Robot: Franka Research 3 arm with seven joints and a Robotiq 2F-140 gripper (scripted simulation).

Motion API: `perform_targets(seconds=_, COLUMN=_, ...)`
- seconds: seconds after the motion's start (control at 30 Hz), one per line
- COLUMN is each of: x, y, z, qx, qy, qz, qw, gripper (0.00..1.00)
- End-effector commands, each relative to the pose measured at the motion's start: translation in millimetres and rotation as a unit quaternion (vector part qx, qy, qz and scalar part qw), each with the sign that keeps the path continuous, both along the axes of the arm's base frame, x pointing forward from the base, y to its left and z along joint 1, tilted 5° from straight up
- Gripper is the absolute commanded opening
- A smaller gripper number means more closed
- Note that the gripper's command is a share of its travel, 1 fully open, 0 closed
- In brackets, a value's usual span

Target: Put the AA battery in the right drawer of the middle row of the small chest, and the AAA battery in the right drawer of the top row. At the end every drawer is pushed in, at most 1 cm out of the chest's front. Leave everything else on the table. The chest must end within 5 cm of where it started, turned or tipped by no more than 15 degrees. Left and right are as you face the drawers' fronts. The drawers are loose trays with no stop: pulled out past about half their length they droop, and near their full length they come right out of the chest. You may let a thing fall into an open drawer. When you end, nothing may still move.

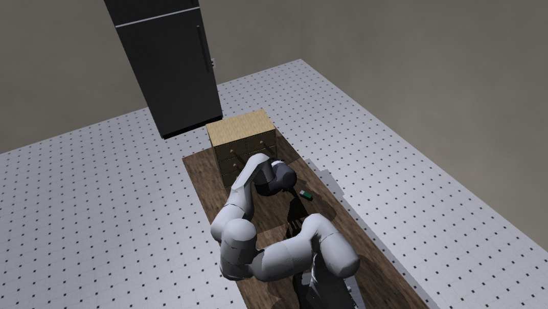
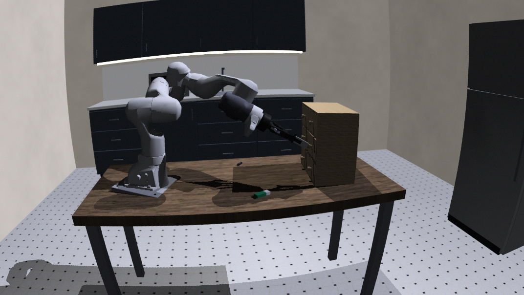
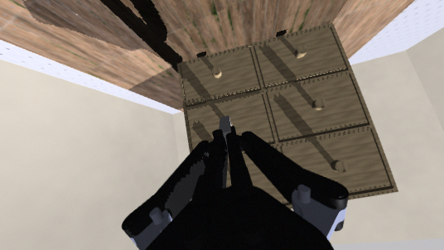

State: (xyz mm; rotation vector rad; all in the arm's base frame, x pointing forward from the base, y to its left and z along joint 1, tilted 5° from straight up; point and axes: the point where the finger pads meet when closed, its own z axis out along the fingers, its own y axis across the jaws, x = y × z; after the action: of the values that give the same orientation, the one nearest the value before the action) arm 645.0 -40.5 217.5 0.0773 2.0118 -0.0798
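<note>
The small wooden chest [image 1: 241,124] [image 2: 335,146] stands upright at the table's far end. My gripper [image 2: 307,145] [image 3: 226,123] is shut and empty, its tips at the front of the middle row's right drawer [image 3: 248,112]. That drawer looks pushed in or nearly so; any small gap cannot be told. The top row's right drawer [image 1: 253,144] looks pushed in. The left drawers look in, too. A small dark cylinder [image 2: 239,163], seemingly a battery, lies on the table; its size class cannot be told. No second battery is visible.
A green and white block [image 1: 305,195] [image 2: 261,194] lies on the table [image 2: 183,208] near its long edge. My arm hangs over the middle of the table and hides part of the chest front in the top view. A dark fridge [image 1: 172,69] [image 2: 494,110] stands beyond the table.
</note>
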Motion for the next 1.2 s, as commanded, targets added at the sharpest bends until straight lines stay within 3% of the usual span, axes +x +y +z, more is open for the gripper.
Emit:
perform_targets(seconds=0.0, x=0.3, y=0, z=-1.1, qx=0.002, qy=0.001, qz=-0.001, qw=1.000, gripper=0.00)
perform_targets(seconds=0.93, x=-0.3, y=0, z=-1.2, qx=0.002, qy=0.001, qz=-0.001, qw=1.000, gripper=0.00)
perform_targets(seconds=1.17, x=-24.7, y=2, z=-3.1, qx=0.002, qy=0.001, qz=-0.001, qw=1.000, gripper=0.00)
